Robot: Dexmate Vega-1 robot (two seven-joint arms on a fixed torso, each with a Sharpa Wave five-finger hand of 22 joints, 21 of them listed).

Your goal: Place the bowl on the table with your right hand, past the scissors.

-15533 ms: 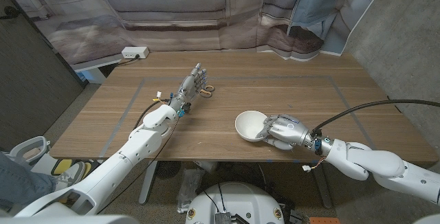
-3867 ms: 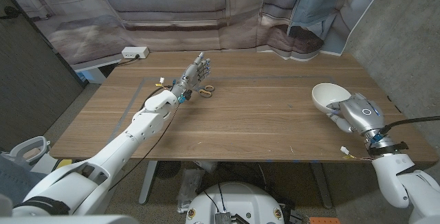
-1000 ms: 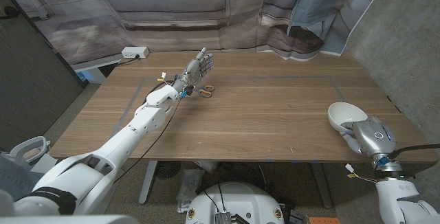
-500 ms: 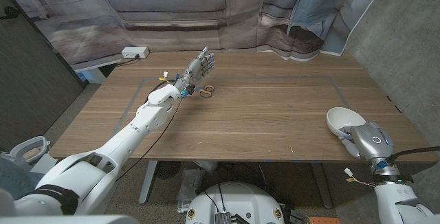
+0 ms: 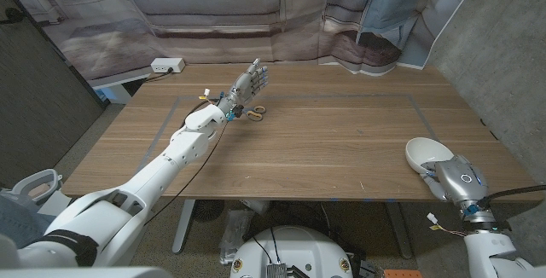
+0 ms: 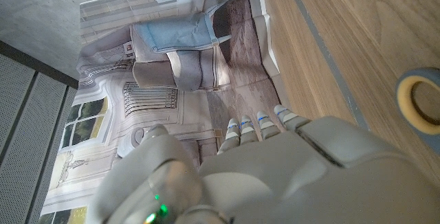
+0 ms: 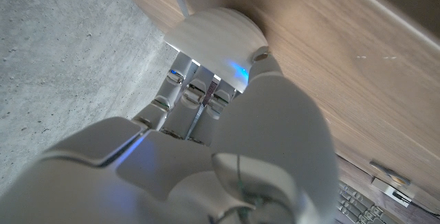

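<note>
Head view: right hand [image 5: 458, 178] grips the bowl [image 5: 426, 153] by its rim at the table's [image 5: 341, 141] right edge; left hand [image 5: 248, 84], fingers extended, holds nothing beside the scissors [image 5: 253, 112].

You're over a matt, grained wooden table [image 5: 341, 141]; your right hand [image 5: 456, 180], glossy grey plastic, grips a smooth, white, faintly shiny bowl [image 5: 425, 152].

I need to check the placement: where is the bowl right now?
In the head view the bowl is at the table's near right corner, held by the right hand, far from the scissors.
</note>
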